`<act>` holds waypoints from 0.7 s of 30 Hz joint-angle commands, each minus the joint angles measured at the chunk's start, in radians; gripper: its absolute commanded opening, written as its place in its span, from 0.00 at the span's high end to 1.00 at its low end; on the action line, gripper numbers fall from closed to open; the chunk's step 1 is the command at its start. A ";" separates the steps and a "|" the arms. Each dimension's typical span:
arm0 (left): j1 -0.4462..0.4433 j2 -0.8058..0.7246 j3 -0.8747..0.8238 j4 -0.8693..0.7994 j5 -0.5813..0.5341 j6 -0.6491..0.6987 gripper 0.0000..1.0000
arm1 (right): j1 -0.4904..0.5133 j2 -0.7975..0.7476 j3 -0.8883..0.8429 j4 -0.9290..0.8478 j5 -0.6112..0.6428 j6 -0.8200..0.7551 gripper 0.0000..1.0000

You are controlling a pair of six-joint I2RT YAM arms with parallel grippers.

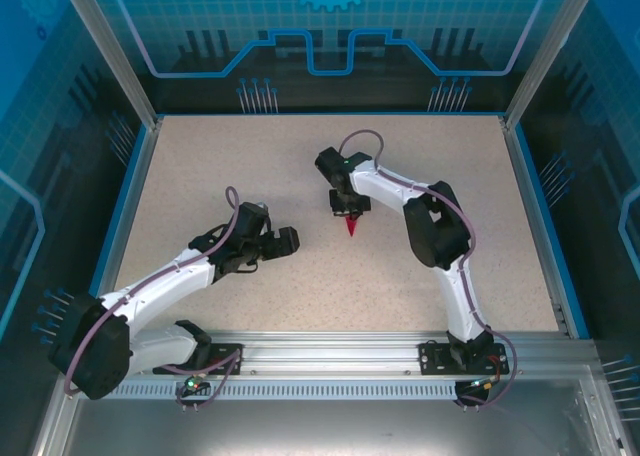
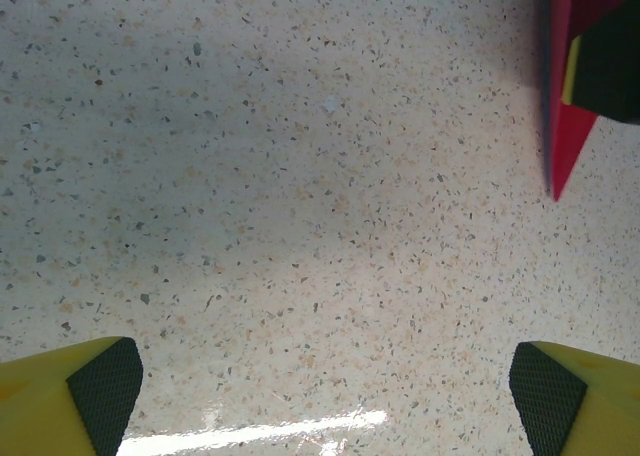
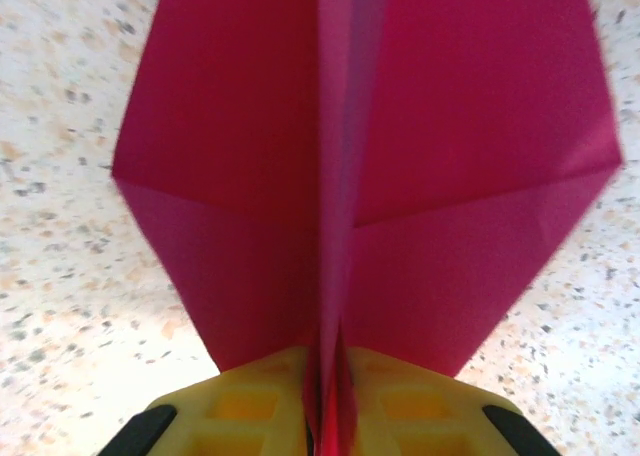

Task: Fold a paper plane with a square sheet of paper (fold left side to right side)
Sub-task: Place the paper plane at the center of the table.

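Pinching the paper plane (image 3: pixel 360 176) by its crease with the right end effector (image 3: pixel 327 381); holding the left end effector (image 2: pixel 325 391) wide open; judging the folds done, awaiting release.

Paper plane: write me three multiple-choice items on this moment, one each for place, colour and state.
1. Where is the plane?
A: pinched in the right gripper
B: lying flat, untouched
C: in mid-air, unheld
2. What colour is the plane?
A: yellow
B: magenta
C: blue
3. What state is the left gripper in?
A: shut on the plane
B: open and empty
C: shut, empty
Key:
1A, its fingers clamp the centre fold.
2B, the paper is magenta throughout.
3B, its pads sit wide apart over bare table.
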State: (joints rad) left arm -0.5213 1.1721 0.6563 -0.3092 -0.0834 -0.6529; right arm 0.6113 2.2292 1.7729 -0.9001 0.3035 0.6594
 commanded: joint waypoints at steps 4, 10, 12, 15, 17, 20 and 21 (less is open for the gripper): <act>-0.007 0.015 0.008 -0.026 -0.021 0.008 0.02 | -0.005 0.024 -0.005 0.000 -0.001 0.005 0.80; -0.007 0.020 0.015 -0.033 -0.018 0.011 0.02 | -0.005 0.031 -0.004 -0.006 -0.006 -0.017 0.79; -0.007 0.020 0.019 -0.039 -0.022 0.014 0.02 | -0.005 0.020 -0.005 -0.005 -0.006 -0.024 0.79; -0.007 0.020 0.028 -0.051 -0.029 0.018 0.01 | -0.002 0.001 -0.008 -0.007 -0.001 -0.036 0.76; -0.007 0.019 0.033 -0.057 -0.034 0.025 0.02 | 0.001 -0.014 -0.011 -0.006 0.001 -0.043 0.75; -0.007 0.018 0.043 -0.068 -0.041 0.031 0.01 | 0.007 -0.029 -0.009 -0.014 0.006 -0.056 0.74; -0.006 0.017 0.045 -0.069 -0.042 0.033 0.01 | 0.008 -0.032 -0.005 -0.020 0.006 -0.059 0.73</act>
State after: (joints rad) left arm -0.5213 1.1854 0.6647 -0.3454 -0.0994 -0.6476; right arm 0.6132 2.2387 1.7725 -0.8997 0.3038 0.6205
